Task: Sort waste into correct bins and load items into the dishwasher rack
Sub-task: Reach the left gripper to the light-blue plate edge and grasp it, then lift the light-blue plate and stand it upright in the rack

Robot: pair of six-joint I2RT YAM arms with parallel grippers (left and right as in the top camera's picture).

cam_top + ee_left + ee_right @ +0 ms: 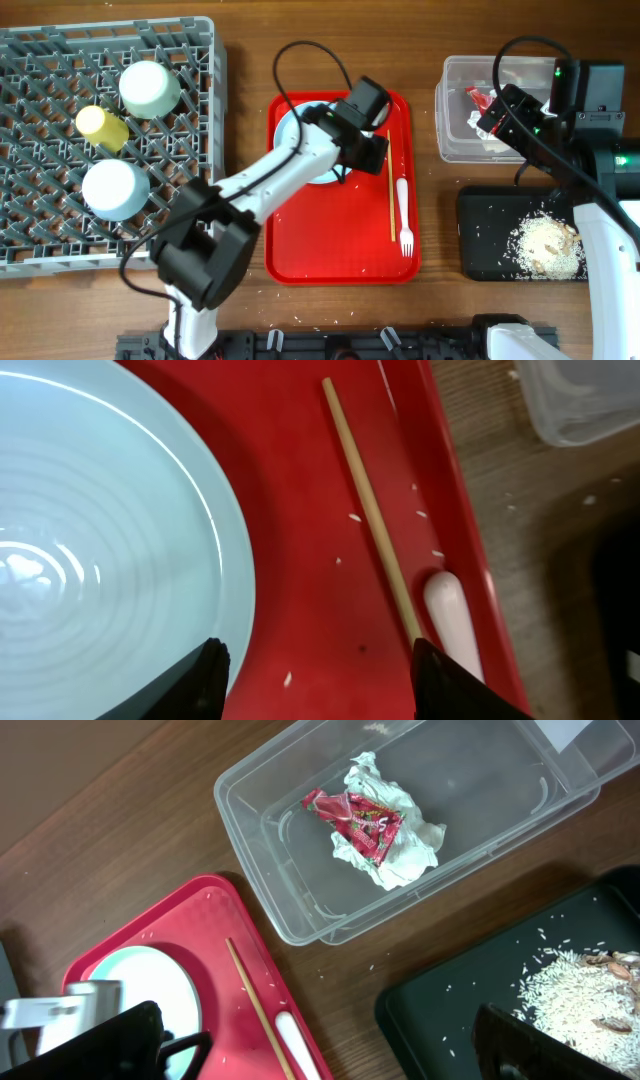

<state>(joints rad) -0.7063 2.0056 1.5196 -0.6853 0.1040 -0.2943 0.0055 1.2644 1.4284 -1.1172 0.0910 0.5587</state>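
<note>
A pale blue plate [100, 540] lies on the red serving tray [310, 560], with a thin wooden stick [370, 520] and a white fork [455, 620] to its right. My left gripper [320, 682] hovers open low over the plate's right rim, with one finger [205, 680] over the plate and the other beside the stick. The dishwasher rack [60, 230] holds a pale green bowl [150, 88], a yellow cup [100, 125] and a pale blue bowl [115, 188]. My right gripper [330, 1045] is wide open and empty above the clear tub [300, 910].
A crumpled napkin [410, 855] and a red wrapper [355, 820] lie in the clear tub. A heap of rice scraps [570, 990] sits in the black tray, and loose grains dot the red tray and the wooden table [440, 40].
</note>
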